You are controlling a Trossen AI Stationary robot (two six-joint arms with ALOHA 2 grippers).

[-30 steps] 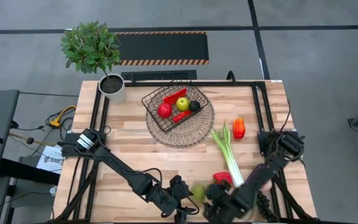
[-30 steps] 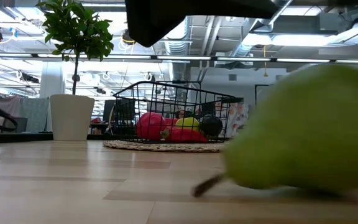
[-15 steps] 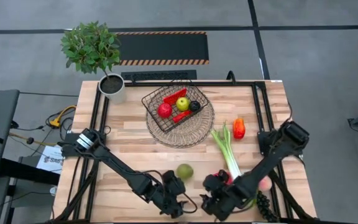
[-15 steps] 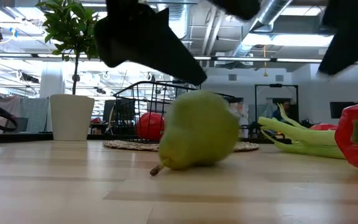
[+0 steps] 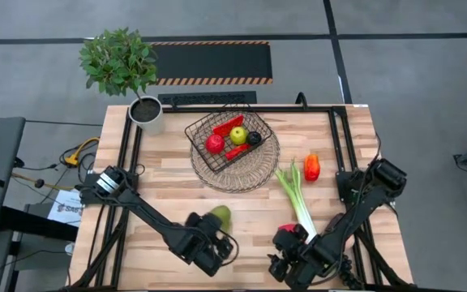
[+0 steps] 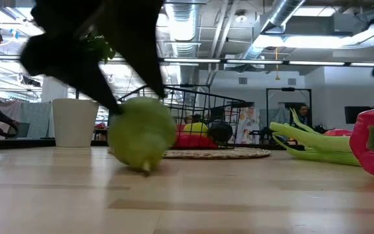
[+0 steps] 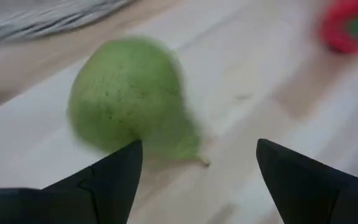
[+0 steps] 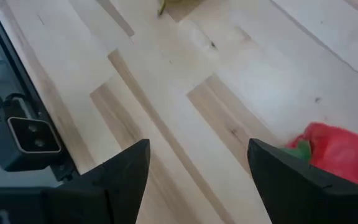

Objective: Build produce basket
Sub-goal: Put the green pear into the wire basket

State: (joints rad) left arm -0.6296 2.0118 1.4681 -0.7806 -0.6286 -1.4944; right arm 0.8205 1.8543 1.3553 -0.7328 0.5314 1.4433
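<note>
On wooden table [image 5: 177, 191], green pear [image 5: 220, 216]

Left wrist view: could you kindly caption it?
Open left gripper faces a green pear lying on the wooden table.
</note>
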